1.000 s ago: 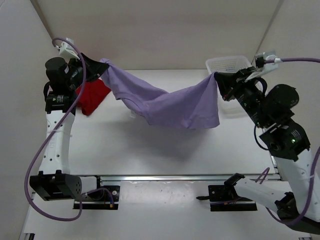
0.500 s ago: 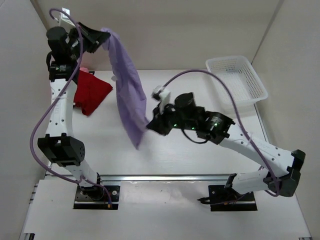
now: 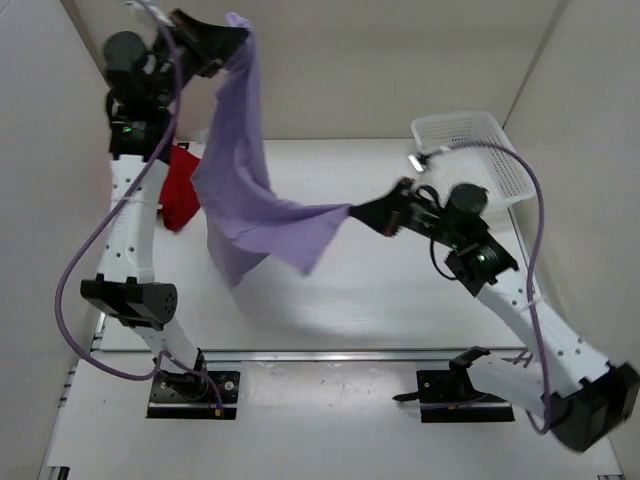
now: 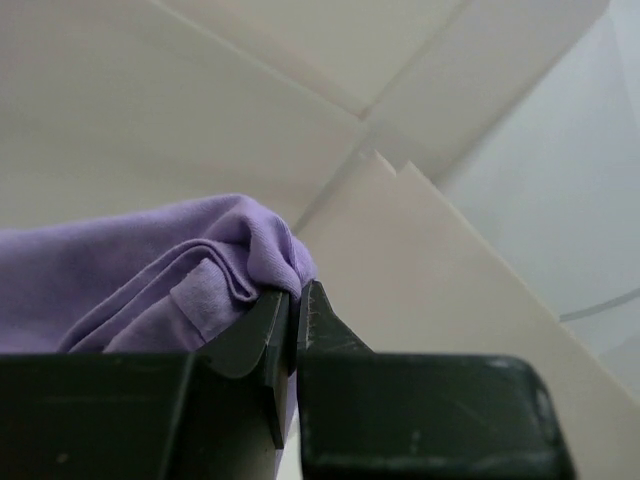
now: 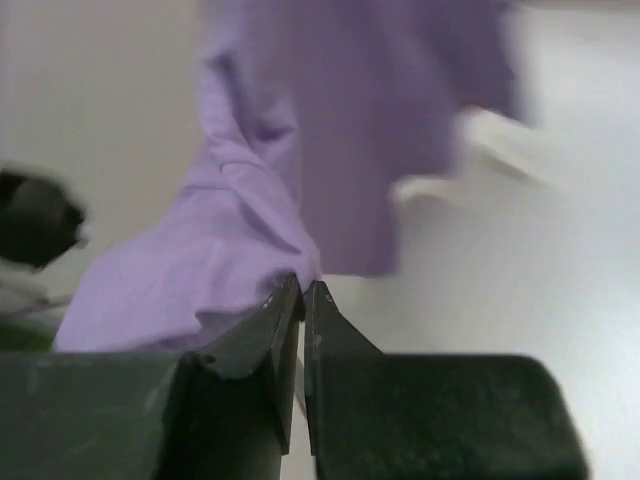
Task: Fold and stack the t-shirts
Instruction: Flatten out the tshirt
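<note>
The lavender shirt [image 3: 240, 190] is up off the tabletop [image 3: 400, 300], strung between both arms over the left and middle. At the top, the left gripper [image 3: 232, 38] has one bunched end, high against the back wall. From there the cloth drops in a long drape and swings right to a corner nipped by the right gripper [image 3: 354, 211], which is much lower, out over the middle.

The overhead view gives the whole sweep of fabric but not the grips themselves. The left wrist camera does: the left gripper [image 4: 295, 300] has its jaws pressed together on a folded wad of the lavender shirt [image 4: 150, 270], a hem line showing in the folds, with only pale walls behind. On the right wrist camera, the right gripper [image 5: 303, 295] is likewise squeezed onto a twisted corner of the lavender shirt [image 5: 270, 160].

That right wrist picture is badly blurred. There's a pale shape to the right of the cloth and a dark blob at the left edge, and neither can be made out. From above, the loose lower edge hangs close to the tabletop, but I can't tell whether it touches. I also can't tell which part of the garment each gripper holds.

Behind the drape, the dark red shirt [image 3: 180, 195] lies crumpled at the left rear, partly hidden by the left arm and the lavender cloth. The white mesh basket [image 3: 460, 118] sits in the right rear corner, with the right arm and its cable crossing its near side.
</note>
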`<state>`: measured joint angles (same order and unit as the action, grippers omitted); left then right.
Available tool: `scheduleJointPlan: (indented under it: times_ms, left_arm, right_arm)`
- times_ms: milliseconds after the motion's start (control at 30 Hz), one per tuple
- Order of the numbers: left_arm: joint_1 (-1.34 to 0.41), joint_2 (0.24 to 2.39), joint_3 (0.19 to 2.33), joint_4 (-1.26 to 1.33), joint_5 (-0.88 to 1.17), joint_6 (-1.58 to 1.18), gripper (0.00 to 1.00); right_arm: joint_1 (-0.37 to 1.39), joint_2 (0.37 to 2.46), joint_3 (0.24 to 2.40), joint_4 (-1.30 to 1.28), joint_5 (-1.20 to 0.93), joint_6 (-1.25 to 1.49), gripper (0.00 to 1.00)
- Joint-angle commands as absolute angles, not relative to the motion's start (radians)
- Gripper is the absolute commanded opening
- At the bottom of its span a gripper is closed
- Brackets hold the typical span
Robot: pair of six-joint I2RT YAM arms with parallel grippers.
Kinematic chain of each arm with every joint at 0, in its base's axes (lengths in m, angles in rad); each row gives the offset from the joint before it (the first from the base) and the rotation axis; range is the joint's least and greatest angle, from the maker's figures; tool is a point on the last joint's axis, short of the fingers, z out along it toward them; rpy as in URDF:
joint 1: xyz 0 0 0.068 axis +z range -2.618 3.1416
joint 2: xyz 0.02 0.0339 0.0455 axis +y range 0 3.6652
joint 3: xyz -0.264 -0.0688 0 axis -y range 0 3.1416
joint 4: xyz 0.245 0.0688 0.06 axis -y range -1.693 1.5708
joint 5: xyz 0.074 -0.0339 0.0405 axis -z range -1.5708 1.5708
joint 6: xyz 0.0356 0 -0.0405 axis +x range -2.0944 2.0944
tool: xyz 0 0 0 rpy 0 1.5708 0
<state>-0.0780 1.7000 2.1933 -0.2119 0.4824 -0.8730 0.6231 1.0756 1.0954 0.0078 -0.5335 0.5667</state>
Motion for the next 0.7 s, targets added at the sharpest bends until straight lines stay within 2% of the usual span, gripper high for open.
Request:
scheduleJointPlan:
  times_ms: [0, 67, 100, 167, 200, 233, 267, 300, 333, 367, 400, 433, 500, 533, 567, 600, 633, 667]
  left_arm:
    - [-0.283, 1.785, 2.192, -0.265, 0.427, -0.735, 0.00]
    - [-0.377, 1.894, 2.206, -0.294, 0.402, -0.674, 0.00]
    - [-0.434, 1.928, 2.206, -0.302, 0.400, -0.637, 0.00]
    - [-0.497, 2.040, 2.183, -0.288, 0.411, -0.611, 0.06]
    - [-0.518, 2.098, 2.183, -0.285, 0.410, -0.609, 0.18]
    - [-0.546, 2.124, 2.192, -0.302, 0.396, -0.595, 0.34]
    - [-0.552, 2.185, 2.235, -0.320, 0.397, -0.575, 0.41]
    - [-0.563, 2.248, 2.297, -0.372, 0.391, -0.574, 0.59]
    - [-0.563, 2.275, 2.336, -0.424, 0.408, -0.562, 0.71]
    - [-0.557, 2.322, 2.399, -0.448, 0.423, -0.563, 0.78]
    - [-0.561, 2.350, 2.449, -0.507, 0.445, -0.560, 0.91]
    - [-0.558, 2.349, 2.460, -0.552, 0.440, -0.539, 0.98]
    - [-0.554, 2.269, 2.383, -0.581, 0.404, -0.491, 0.98]
    - [-0.543, 2.225, 2.244, -0.543, 0.381, -0.467, 0.99]
    - [-0.537, 2.115, 2.035, -0.432, 0.349, -0.475, 0.99]
    - [-0.517, 1.983, 1.791, -0.360, 0.342, -0.503, 0.98]
    - [-0.485, 1.854, 1.673, -0.216, 0.318, -0.527, 0.98]
    - [-0.444, 1.800, 1.470, -0.113, 0.311, -0.570, 0.99]
  right_arm:
    - [0.366, 0.931, 0.734, 0.337, -0.745, 0.931, 0.00]
    - [0.275, 0.890, 0.509, 0.371, -0.785, 1.003, 0.00]
    - [0.249, 0.875, 0.467, 0.364, -0.781, 1.008, 0.00]
    - [0.232, 0.844, 0.394, 0.290, -0.747, 0.955, 0.04]
    - [0.251, 0.836, 0.382, 0.217, -0.676, 0.895, 0.08]
    - [0.267, 0.821, 0.393, 0.137, -0.607, 0.868, 0.13]
    - [0.264, 0.815, 0.415, 0.097, -0.576, 0.809, 0.15]
    - [0.278, 0.815, 0.438, 0.033, -0.522, 0.763, 0.20]
    - [0.297, 0.828, 0.449, -0.022, -0.499, 0.747, 0.23]
    - [0.296, 0.845, 0.468, -0.046, -0.462, 0.724, 0.30]
    - [0.311, 0.853, 0.486, -0.084, -0.430, 0.685, 0.38]
    - [0.327, 0.871, 0.489, -0.124, -0.398, 0.663, 0.50]
    - [0.369, 0.891, 0.527, -0.179, -0.303, 0.600, 0.51]
    - [0.408, 0.900, 0.534, -0.207, -0.241, 0.585, 0.48]
    - [0.428, 0.910, 0.551, -0.227, -0.207, 0.574, 0.43]
    - [0.467, 0.916, 0.570, -0.238, -0.158, 0.542, 0.31]
    - [0.501, 0.922, 0.583, -0.247, -0.144, 0.519, 0.21]
    - [0.538, 0.952, 0.601, -0.259, -0.140, 0.503, 0.15]
